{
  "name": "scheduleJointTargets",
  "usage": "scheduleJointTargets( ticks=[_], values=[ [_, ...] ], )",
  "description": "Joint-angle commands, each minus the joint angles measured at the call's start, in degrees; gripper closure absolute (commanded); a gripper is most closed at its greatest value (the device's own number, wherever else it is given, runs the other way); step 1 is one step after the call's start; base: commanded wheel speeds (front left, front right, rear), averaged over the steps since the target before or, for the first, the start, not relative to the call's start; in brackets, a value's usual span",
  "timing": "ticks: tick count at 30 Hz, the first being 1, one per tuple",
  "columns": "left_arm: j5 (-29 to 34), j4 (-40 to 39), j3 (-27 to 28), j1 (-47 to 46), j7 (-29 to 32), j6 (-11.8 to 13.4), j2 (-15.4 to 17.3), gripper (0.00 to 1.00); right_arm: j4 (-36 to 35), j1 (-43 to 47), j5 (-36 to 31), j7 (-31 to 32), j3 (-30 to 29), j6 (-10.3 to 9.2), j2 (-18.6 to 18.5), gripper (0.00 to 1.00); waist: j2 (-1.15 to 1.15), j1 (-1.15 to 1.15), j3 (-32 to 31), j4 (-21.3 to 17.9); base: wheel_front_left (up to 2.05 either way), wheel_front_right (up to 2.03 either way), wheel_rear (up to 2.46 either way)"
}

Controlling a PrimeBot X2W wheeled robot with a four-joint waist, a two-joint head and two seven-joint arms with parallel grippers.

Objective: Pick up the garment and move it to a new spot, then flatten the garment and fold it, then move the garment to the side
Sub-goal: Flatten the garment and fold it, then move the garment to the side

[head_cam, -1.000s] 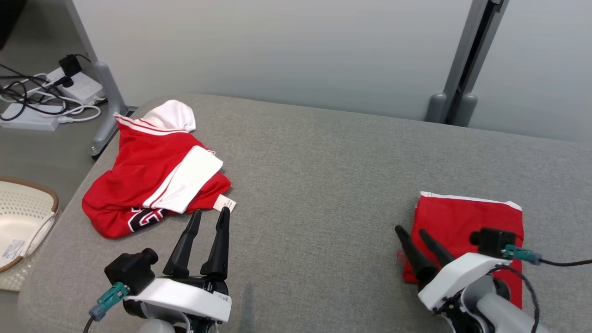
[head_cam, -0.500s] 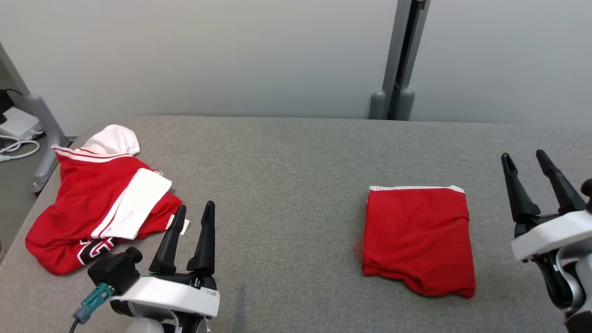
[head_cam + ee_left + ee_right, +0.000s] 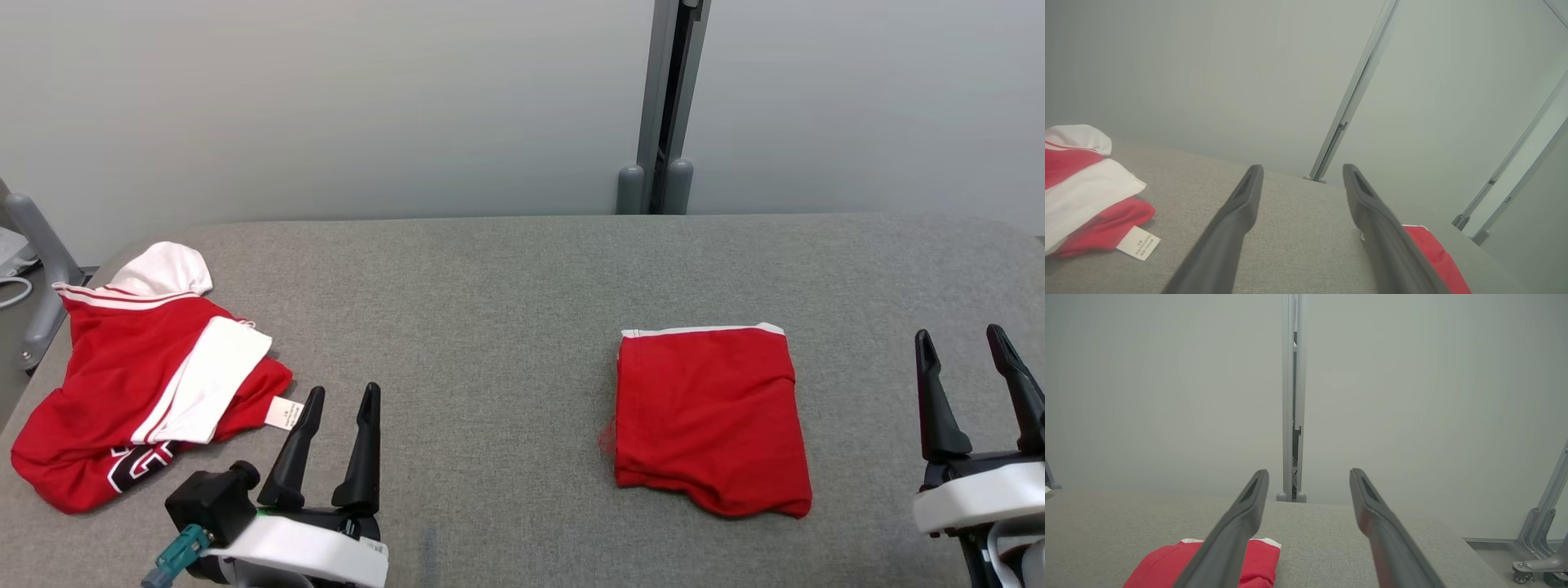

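Note:
A folded red garment point(image 3: 706, 416) with a white hem lies flat on the grey fabric table point(image 3: 490, 327), right of centre. It also shows in the left wrist view point(image 3: 1433, 253) and the right wrist view point(image 3: 1155, 569). A second garment point(image 3: 122, 384), red and white and crumpled, lies at the table's left end point(image 3: 1086, 192), its white tag point(image 3: 283, 412) toward my left gripper. My left gripper point(image 3: 344, 390) is open and empty just right of that tag point(image 3: 1302, 167). My right gripper point(image 3: 958, 332) is open and empty, well right of the folded garment point(image 3: 1309, 471).
A grey post point(image 3: 657, 98) stands against the wall behind the table. A grey frame leg point(image 3: 37, 245) is off the table's left edge. In the right wrist view a wheeled metal stand point(image 3: 1535, 547) sits on the floor past the table's right end.
The head camera has swung to the right, so the whole picture shifted. My right gripper, earlier over the folded garment, now stands clear to its right. The left gripper stays by the tag.

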Motion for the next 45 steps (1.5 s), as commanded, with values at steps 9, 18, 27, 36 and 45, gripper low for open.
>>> scheduleJointTargets(
  ticks=[9, 18, 27, 36, 45],
  values=[
    [4.88, -1.92, 0.16, 2.85, 0.02, 0.11, 0.22, 0.00, -0.26, 1.83, -0.47, 0.00, -1.95, -0.02, 2.37, 0.00, 0.00, 0.00, -0.51, -0.40, 0.00, 0.00, 0.00],
    [8.92, -3.17, -1.55, 3.19, 0.02, 0.16, 0.25, 0.00, 0.74, 2.84, -0.10, 0.00, -1.01, -0.02, 2.95, 0.00, 0.00, 0.00, -0.49, 0.04, 0.00, 0.00, 0.00],
    [8.72, -3.46, -1.99, 3.13, 0.02, 0.42, 0.23, 0.00, 2.03, 2.32, 2.45, 0.00, -0.08, -0.02, 2.43, 0.00, 0.00, 0.00, -0.21, 0.47, 0.00, 0.00, 0.00],
    [9.85, -3.49, -2.33, 2.91, 0.02, 0.44, 0.23, 0.00, 1.82, 2.05, 1.74, 0.00, -0.49, -0.02, 2.48, 0.00, 0.00, 0.00, 0.06, 0.93, 0.00, 0.00, 0.00],
    [11.64, -3.97, -2.69, 3.14, 0.02, 1.13, 0.22, 0.00, 2.22, 2.19, 1.55, 0.00, -0.38, -0.02, 2.66, 0.00, 0.00, 0.00, 0.20, 1.46, 0.00, 0.00, 0.00]
  ],
)
